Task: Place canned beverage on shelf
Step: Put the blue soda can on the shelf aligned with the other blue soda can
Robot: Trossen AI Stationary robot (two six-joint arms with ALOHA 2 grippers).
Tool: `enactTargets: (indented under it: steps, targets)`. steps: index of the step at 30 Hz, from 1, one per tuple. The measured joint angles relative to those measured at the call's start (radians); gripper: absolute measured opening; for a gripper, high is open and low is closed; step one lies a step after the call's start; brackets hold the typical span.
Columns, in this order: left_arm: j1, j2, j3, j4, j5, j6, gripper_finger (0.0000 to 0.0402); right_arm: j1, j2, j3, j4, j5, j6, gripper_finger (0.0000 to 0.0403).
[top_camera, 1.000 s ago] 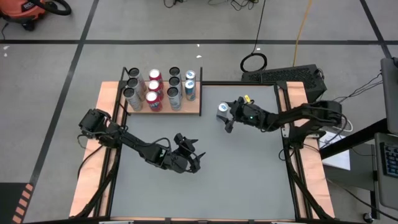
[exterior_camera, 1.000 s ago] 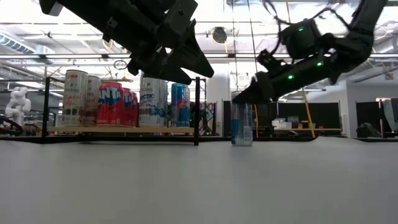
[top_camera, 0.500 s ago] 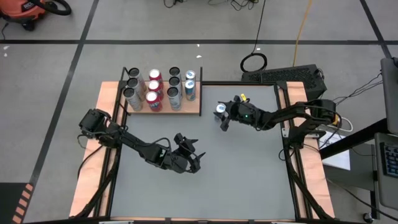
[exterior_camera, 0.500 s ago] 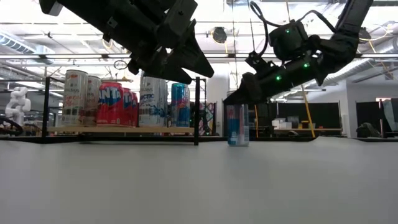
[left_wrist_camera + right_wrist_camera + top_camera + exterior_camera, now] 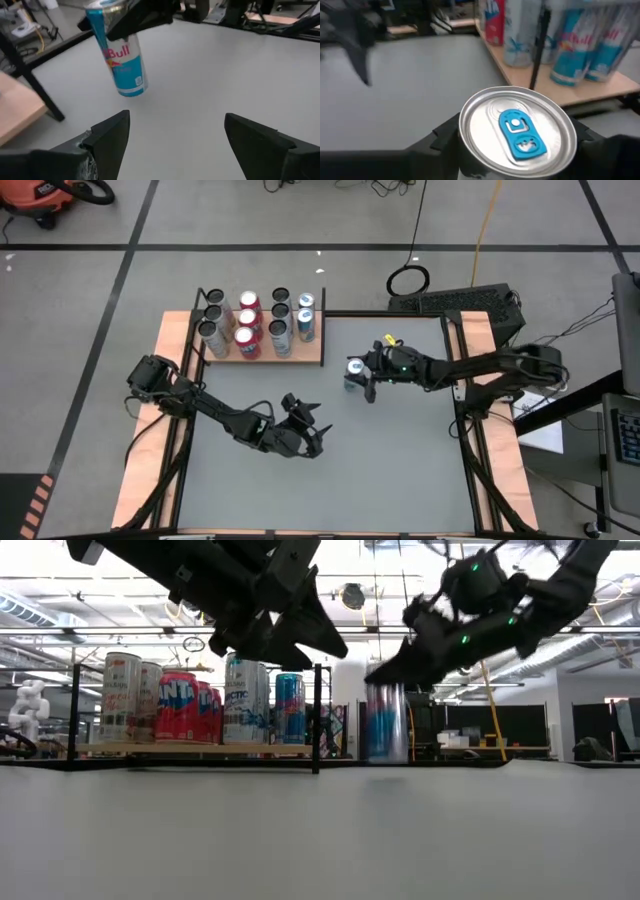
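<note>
A blue-and-silver beverage can (image 5: 352,366) (image 5: 386,722) (image 5: 119,55) hangs just off the table to the right of the shelf, with my right gripper (image 5: 356,372) (image 5: 516,137) shut on it. The shelf (image 5: 300,352) is a wood-grain board with black posts at the table's far left. Several upright cans (image 5: 247,326) stand on it. My left gripper (image 5: 312,432) (image 5: 175,130) hovers open above the middle of the table, nearer than the can, with nothing between its fingers. My right gripper pinches the can's upper wall just below the rim (image 5: 470,150) between its two fingers (image 5: 442,142), one on each side. The fingers come from the table's right, almost level and slanting slightly down. The can is lifted just clear of the table, slightly tilted (image 5: 131,87).
A black shelf post (image 5: 317,718) stands between the held can and the shelved cans. The shelf's near right part (image 5: 308,355) is bare wood. Wooden strips (image 5: 470,340) run along the table's sides. The grey tabletop (image 5: 400,450) is bare between the arms.
My right gripper has shut on the can's top and lifted it off the table, carrying it a little toward the near edge. The can, which stood upright on the table, now hangs slightly tilted. My left arm has kept still.
</note>
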Motion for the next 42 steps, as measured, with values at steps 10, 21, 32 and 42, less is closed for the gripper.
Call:
enactTargets:
  steps: [10,21,32,42]
  targets:
    - [0.000,0.000,0.000,0.256,0.000,0.202,0.0317,0.095,-0.272,0.000,-0.131,-0.023,0.025,0.0185]
    - [-0.022,0.000,0.033,0.406,-0.051,0.395,0.0346,0.185,-0.314,0.000,-0.028,-0.029,-0.030,0.0185]
    - [-0.021,0.000,0.058,0.401,-0.079,0.435,0.0396,0.182,-0.314,0.000,0.069,-0.134,-0.043,0.0186]
    - [0.015,0.003,0.058,0.396,-0.029,0.425,0.0396,0.184,-0.303,0.000,0.146,-0.160,-0.050,0.0186]
